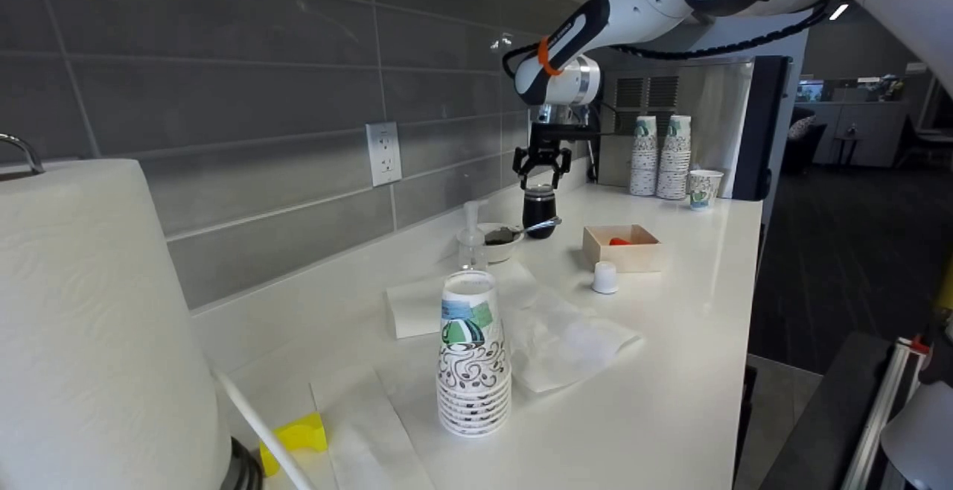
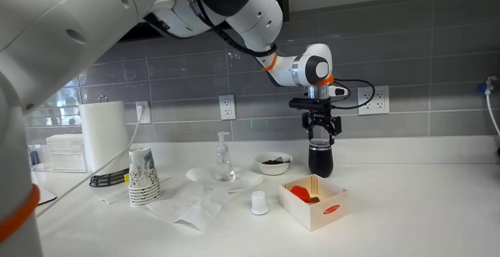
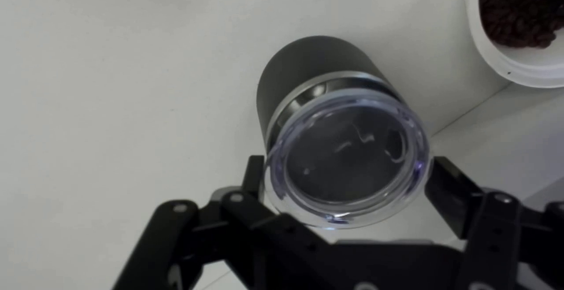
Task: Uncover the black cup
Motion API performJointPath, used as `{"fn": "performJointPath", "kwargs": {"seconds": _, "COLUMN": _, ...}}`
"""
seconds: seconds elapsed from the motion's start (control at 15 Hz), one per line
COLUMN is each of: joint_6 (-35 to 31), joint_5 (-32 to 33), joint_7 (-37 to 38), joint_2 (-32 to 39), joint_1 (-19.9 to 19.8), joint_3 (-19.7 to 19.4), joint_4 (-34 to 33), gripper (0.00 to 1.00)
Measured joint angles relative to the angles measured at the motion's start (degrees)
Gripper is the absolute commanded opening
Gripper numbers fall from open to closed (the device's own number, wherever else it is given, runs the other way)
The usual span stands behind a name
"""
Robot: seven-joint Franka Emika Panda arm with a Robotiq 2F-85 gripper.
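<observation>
The black cup (image 2: 321, 163) stands upright on the counter near the back wall, with a silver band near its top and a clear lid (image 3: 343, 158) on it. It also shows in an exterior view (image 1: 539, 214) and, tilted by perspective, in the wrist view (image 3: 308, 58). My gripper (image 3: 348, 184) points down over the cup, its fingers spread wide on both sides of the clear lid. The left finger looks to touch the lid's edge; so does the right finger. The gripper also shows in both exterior views (image 1: 540, 177) (image 2: 321, 138).
Beside the cup stands a white bowl (image 2: 269, 169) of dark beans with a spoon. A wooden box (image 2: 312, 210) with a red thing inside, a small white cup (image 2: 258, 202), a clear pump bottle (image 2: 224, 163) and a paper-cup stack (image 1: 474, 356) stand nearby. The tiled wall is close behind.
</observation>
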State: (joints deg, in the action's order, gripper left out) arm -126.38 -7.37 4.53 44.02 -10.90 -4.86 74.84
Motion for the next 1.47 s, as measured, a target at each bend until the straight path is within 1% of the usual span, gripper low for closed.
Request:
{"fn": "performJointPath", "kwargs": {"seconds": 0.4, "joint_6": -0.1, "joint_5": 0.0, "joint_7": 1.5, "joint_2": -1.5, "joint_1": 0.0, "joint_3": -0.8, "joint_4": 0.0, "gripper": 0.66}}
{"fn": "performJointPath", "kwargs": {"seconds": 0.6, "joint_6": -0.2, "joint_5": 0.0, "joint_7": 3.8, "joint_2": -1.8, "joint_1": -0.2, "joint_3": -2.0, "joint_4": 0.0, "gripper": 0.66}}
{"fn": "performJointPath", "kwargs": {"seconds": 0.93, "joint_6": -0.5, "joint_5": -0.5, "joint_7": 8.4, "joint_2": -1.6, "joint_1": -1.8, "joint_3": -3.7, "joint_4": 0.2, "gripper": 0.66}}
{"fn": "performJointPath", "kwargs": {"seconds": 1.27, "joint_6": -0.7, "joint_5": -1.2, "joint_7": 12.1, "joint_2": -0.2, "joint_1": -3.7, "joint_3": -4.3, "joint_4": 0.3, "gripper": 0.66}}
{"fn": "performJointPath", "kwargs": {"seconds": 1.47, "joint_6": -1.5, "joint_5": -1.2, "joint_7": 13.2, "joint_2": 2.1, "joint_1": -3.8, "joint_3": -4.4, "joint_4": -0.1, "gripper": 0.66}}
